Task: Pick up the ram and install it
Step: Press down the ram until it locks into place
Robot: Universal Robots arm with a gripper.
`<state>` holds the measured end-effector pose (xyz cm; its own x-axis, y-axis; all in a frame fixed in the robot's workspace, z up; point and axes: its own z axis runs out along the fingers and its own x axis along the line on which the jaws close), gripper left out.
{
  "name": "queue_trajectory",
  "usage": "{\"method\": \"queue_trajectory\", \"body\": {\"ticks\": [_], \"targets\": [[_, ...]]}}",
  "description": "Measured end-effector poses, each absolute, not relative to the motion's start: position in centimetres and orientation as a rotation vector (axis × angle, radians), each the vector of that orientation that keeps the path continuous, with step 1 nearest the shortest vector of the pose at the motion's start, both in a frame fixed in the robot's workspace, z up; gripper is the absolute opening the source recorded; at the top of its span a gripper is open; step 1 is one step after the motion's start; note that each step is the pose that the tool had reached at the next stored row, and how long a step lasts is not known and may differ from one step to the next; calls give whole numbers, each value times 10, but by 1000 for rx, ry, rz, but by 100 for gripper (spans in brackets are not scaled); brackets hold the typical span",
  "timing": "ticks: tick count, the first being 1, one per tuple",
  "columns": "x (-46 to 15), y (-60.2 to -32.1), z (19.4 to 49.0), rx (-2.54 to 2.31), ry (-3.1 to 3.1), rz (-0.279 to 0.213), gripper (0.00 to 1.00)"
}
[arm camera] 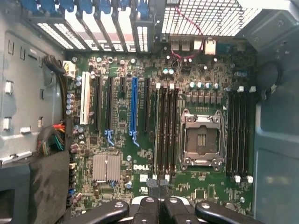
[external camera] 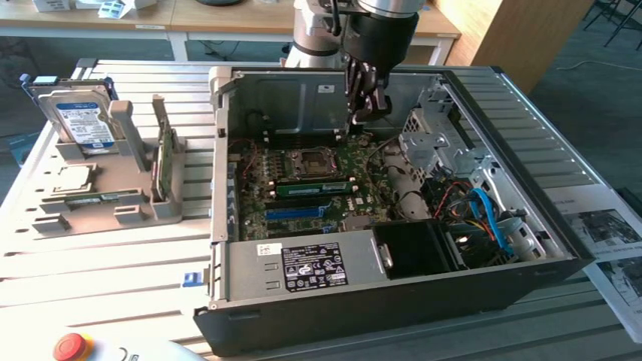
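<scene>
Black fingers (arm camera: 148,205) of the gripper (arm camera: 159,184) are clenched together, pad against pad, with nothing between them. In the wrist view their tips hang over the end of the bank of dark memory slots (arm camera: 167,130) that runs just beside the CPU socket (arm camera: 201,137). Whether the tips touch anything there I cannot tell.

From the exterior view, the gripper (external camera: 366,116) hangs inside the open computer case (external camera: 401,304), above the motherboard and on the near side of the CPU socket (external camera: 304,160) to the camera.

The ram (external camera: 313,188), a green stick with a row of dark chips, stands on edge in a slot just beside the CPU socket, on its near side. It lies below the gripper, with one end under the fingertips.

One step further from the socket than the ram lies the long blue slot (external camera: 296,213), and beyond that the boxy power supply (external camera: 301,263) with its label. A finned silver heatsink (arm camera: 106,167) sits past the blue slot (arm camera: 134,105), well apart from the socket.

Outside the case, well apart from the socket on the exterior view's left, a grey holder (external camera: 125,128) carries a blue-labelled hard drive (external camera: 86,120) and a second thin greenish board (external camera: 165,162) set on edge.
</scene>
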<state>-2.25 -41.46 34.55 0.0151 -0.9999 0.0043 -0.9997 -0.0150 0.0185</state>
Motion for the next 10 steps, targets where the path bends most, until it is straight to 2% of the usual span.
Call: {"method": "queue_trajectory", "body": {"ticks": [10], "targets": [[-15, -415, 342, 2228, -2192, -16, 10]]}}
